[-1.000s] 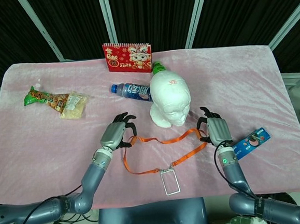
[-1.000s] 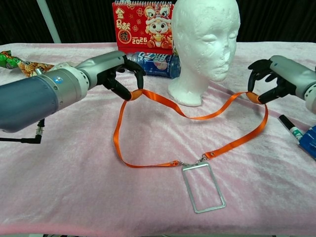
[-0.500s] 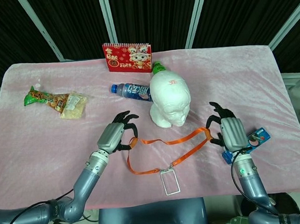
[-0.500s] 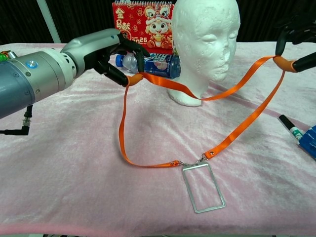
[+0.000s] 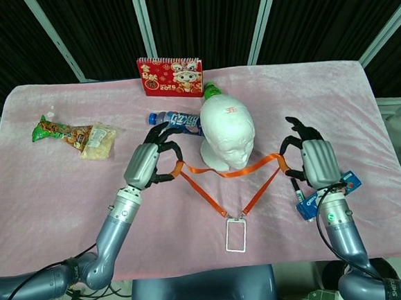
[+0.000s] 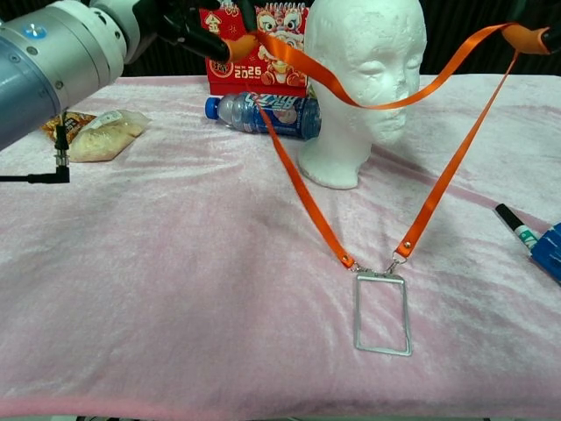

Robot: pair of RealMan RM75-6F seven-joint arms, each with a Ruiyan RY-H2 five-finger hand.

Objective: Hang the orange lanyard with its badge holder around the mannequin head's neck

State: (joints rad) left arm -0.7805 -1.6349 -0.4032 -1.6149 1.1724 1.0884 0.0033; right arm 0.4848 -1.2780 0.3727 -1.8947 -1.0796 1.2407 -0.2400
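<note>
Left hand (image 5: 148, 165) and right hand (image 5: 311, 160) each pinching the orange fabric lanyard (image 6: 307, 210), fingers closed on strap, stretched before white foam mannequin head (image 6: 366, 79), clear rectangular badge holder (image 6: 382, 313) resting on pink cloth

Both my arms reach forward and are raised off the counter. My left hand (image 5: 148, 164) is back-up, fingers (image 5: 165, 147) curled and pinching the orange lanyard (image 5: 217, 201) at its left end. My right hand (image 5: 311, 161) is likewise back-up, fingers curled, pinching the lanyard's right end.
</note>
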